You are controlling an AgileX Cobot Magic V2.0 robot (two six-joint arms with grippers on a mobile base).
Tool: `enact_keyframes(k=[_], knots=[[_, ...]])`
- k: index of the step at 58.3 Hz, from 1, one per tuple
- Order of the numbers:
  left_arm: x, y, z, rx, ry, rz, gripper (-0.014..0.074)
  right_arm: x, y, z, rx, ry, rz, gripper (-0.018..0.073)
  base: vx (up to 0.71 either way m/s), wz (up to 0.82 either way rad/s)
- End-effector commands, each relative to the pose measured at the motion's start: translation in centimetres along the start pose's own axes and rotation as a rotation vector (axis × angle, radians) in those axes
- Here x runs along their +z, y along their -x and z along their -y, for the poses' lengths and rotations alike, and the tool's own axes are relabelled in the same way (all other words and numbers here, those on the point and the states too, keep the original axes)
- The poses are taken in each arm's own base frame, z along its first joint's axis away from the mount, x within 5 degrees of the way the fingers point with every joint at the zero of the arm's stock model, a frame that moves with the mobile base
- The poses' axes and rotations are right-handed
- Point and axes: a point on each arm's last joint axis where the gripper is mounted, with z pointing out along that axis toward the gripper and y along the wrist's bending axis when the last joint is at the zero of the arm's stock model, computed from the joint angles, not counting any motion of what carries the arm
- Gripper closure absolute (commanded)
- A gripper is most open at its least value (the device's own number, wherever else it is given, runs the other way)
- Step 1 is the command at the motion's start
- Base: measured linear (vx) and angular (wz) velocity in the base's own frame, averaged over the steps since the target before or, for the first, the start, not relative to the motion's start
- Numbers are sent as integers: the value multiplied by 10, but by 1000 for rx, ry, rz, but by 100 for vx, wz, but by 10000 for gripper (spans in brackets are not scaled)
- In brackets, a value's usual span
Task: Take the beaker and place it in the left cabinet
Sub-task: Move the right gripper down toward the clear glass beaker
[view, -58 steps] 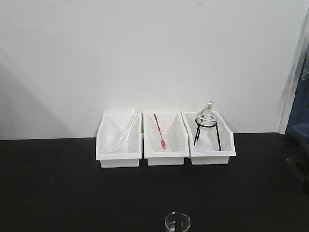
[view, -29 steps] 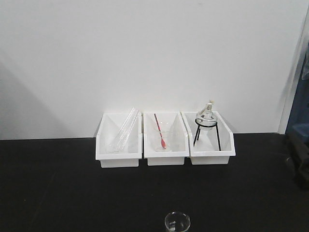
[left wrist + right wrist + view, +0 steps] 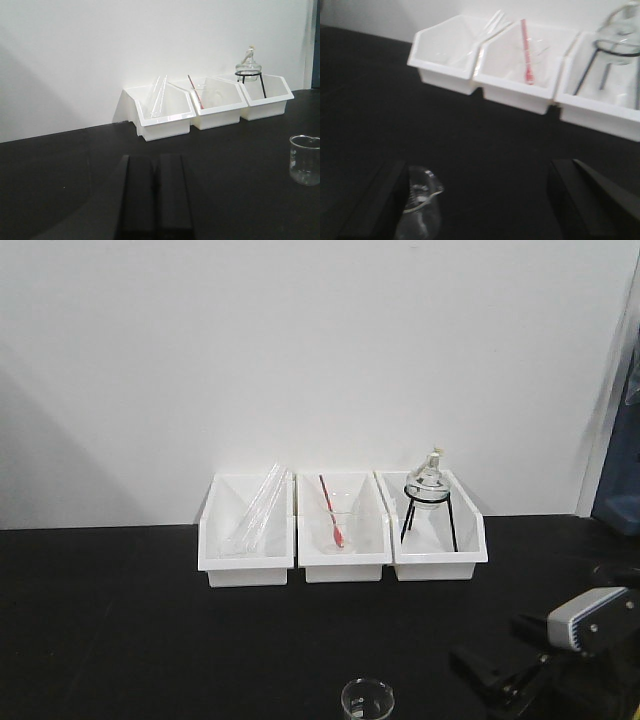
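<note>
White bins (image 3: pixel 345 562) number three; one glass beaker (image 3: pixel 367 702) stands before them.

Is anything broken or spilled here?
No, nothing stands out. The beaker stands upright on the black table, the three white bins sit in a neat row, and the flask is upright too.

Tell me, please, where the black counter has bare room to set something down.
Free: the broad counter stretch left of the beaker, in front of the three white bins, and the strip left of them. Crowded: near right, where the open right gripper sits beside the beaker.
</note>
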Motion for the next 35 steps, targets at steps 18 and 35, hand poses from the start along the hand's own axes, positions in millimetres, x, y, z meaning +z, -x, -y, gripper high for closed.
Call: enact_keyframes(k=[18,35], knots=[[-1,3,0,-12,4,87,596,31,-30,-7,73,258,76,-28,0,0],[-1,3,0,-12,4,87,596,47,-61,-7,69,305,137,-28,0,0]])
